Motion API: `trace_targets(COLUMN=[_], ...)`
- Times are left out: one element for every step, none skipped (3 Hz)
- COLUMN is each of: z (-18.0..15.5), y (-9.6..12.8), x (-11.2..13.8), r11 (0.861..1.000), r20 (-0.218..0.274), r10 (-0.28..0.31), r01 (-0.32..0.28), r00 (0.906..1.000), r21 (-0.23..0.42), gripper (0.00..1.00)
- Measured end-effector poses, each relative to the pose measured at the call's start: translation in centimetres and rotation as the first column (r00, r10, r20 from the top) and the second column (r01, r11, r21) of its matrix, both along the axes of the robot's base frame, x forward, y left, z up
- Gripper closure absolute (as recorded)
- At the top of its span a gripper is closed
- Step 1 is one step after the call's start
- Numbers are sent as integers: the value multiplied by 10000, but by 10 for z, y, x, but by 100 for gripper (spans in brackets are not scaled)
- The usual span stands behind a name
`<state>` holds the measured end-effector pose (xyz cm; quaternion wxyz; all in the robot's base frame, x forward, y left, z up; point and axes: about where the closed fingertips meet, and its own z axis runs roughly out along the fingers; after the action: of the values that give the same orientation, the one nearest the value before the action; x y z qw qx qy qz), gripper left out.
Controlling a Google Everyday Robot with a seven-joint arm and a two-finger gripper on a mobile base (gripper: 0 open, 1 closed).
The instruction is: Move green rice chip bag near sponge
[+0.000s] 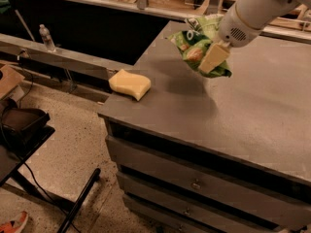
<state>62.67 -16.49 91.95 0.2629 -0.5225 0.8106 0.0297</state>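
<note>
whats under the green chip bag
Only bare table and its shadow; the tool holds the green chip bag in the air above it. The bag's underside is hidden.

We have only 1 view. It looks from high up and down at a slant onto the grey table (252, 115), facing across its near left corner toward the dark ledge (73, 57) behind. We stand fairly near: the tabletop fills the middle and right, its drawers (194, 184) run along the bottom, and the speckled floor (63, 164) takes the left. The arm (255, 8) enters from the upper right corner, cut by the edge. The gripper (214, 58) sits in the upper right of the view, above the tabletop, clamped on the green rice chip bag (191, 46). The sponge (129, 84) lies left of centre, by the table's left edge.
</note>
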Motion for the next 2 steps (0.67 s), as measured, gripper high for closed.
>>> trace_targets(z=[-4,-12], y=[37,66], x=[-7,-13], r11=[9882,9659], r20=[102,54], r10=[1528,2583], r01=[-1527,-2582], r00=[9882,9660], r21=[-84,-181], gripper=[100,100])
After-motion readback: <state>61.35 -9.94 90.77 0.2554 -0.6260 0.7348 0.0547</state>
